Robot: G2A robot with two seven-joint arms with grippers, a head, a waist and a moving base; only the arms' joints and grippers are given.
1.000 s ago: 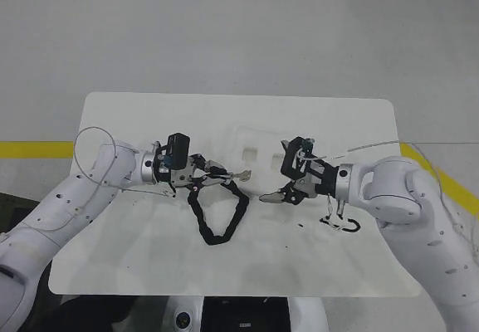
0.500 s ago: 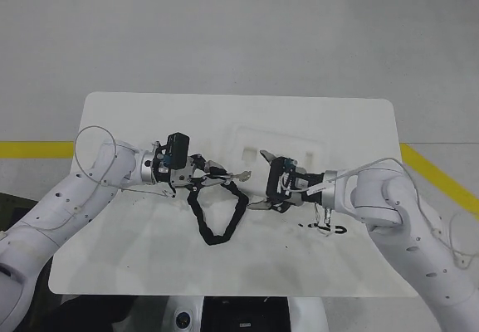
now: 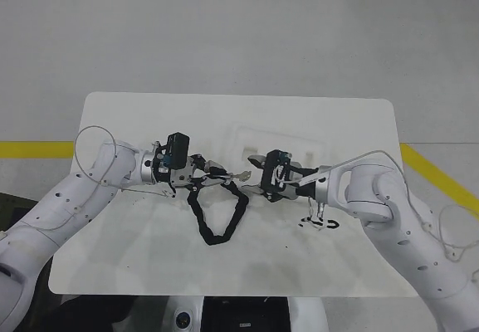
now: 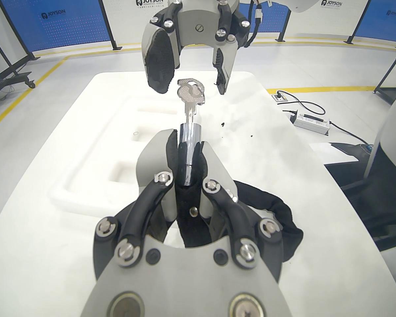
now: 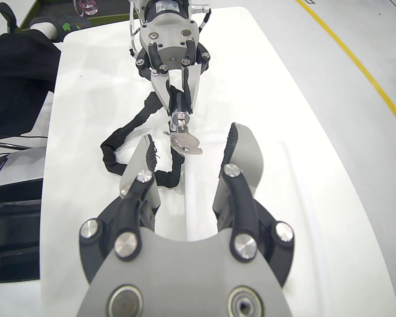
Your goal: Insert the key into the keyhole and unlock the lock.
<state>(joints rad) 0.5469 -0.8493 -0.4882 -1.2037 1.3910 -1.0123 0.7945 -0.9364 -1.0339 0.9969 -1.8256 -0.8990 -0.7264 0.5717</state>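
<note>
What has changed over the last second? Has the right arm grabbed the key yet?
The right gripper moved across the table toward the left gripper. Its open jaws now sit either side of the head of the key, not closed on it. Nothing was grasped or released. Unchanged: the left gripper stays shut on the lock, the key is in the keyhole, and the chain lies looped on the table.

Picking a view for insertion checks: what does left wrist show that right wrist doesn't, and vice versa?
Left wrist: the tray, and the key's blade at the lock's tip, seen from behind. Right wrist: the keyhole face-on. Both: left gripper shut on the lock, right gripper with jaws open at the key, and the black chain.
</note>
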